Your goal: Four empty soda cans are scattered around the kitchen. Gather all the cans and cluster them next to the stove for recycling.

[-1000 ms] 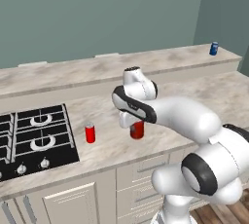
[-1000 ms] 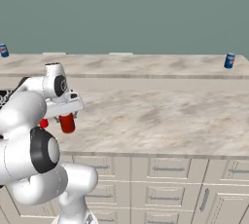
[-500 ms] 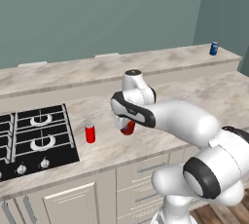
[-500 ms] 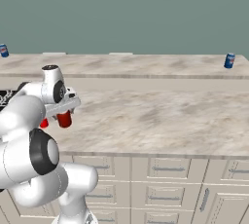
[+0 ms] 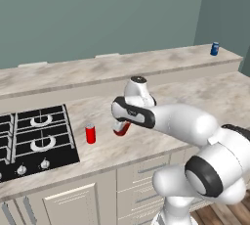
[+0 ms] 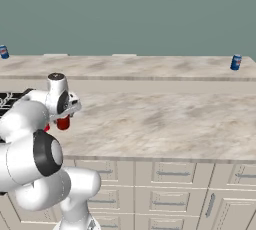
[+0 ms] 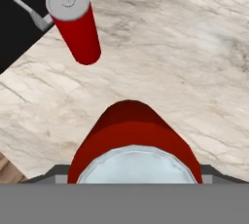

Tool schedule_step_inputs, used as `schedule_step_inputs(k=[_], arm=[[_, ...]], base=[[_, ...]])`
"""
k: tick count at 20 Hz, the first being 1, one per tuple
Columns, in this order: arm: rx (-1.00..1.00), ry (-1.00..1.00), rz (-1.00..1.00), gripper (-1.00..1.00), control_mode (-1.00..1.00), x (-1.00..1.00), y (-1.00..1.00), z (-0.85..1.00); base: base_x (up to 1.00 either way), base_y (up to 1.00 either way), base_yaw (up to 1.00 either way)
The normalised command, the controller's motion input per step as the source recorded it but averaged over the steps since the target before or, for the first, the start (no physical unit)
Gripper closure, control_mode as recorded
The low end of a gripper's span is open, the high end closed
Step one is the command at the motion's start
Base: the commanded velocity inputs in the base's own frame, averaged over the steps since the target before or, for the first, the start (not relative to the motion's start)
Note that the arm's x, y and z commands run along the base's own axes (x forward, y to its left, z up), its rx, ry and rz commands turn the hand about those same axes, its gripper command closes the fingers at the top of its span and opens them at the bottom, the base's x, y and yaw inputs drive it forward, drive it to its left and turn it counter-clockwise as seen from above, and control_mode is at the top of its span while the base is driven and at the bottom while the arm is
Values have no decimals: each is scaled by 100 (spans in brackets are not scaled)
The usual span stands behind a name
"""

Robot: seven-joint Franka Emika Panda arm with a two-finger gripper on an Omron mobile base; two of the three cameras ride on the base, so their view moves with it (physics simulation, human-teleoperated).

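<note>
Tool (image 5: 120, 129) at centre of left base view, clamped on a red soda can (image 5: 122, 128), can hanging just above the marbled tabletop (image 5: 195, 97); same can seen left of centre in right base view (image 6: 63, 122), below the white wrist. In hand view held can (image 7: 133, 145) sits bottom centre, silvery top facing the cam, red body running away toward the tabletop; dark finger bits just visible at either side of it, low in frame. Second red can (image 5: 90, 133) stands upright on tabletop, left of the held one in left base view, near but apart, just right of the stove (image 5: 34, 136); in hand view that can (image 7: 75, 26) is upper left, leaning in the pic, w/ stove edge (image 7: 19, 18) at top-left corner beside it. Stove black w/ silver burners and knobs, at left edge of left base view. Blue can w/ white band (image 5: 214, 49) upright on raised back ledge, upper right of left base view; same at upper right of right base view (image 6: 235, 62). Another blue can (image 6: 4, 52) at far left edge of right base view, on the ledge too. Only the right blue can well apart from stove.
</note>
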Motion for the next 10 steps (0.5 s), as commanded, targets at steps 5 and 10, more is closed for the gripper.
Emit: schedule_step_inputs(k=[5, 10], arm=[[1, 12, 0, 100, -100, 18, 5, 0], [0, 11, 0, 100, -100, 19, 6, -6]], base=[[0, 0, 0], [0, 0, 0]])
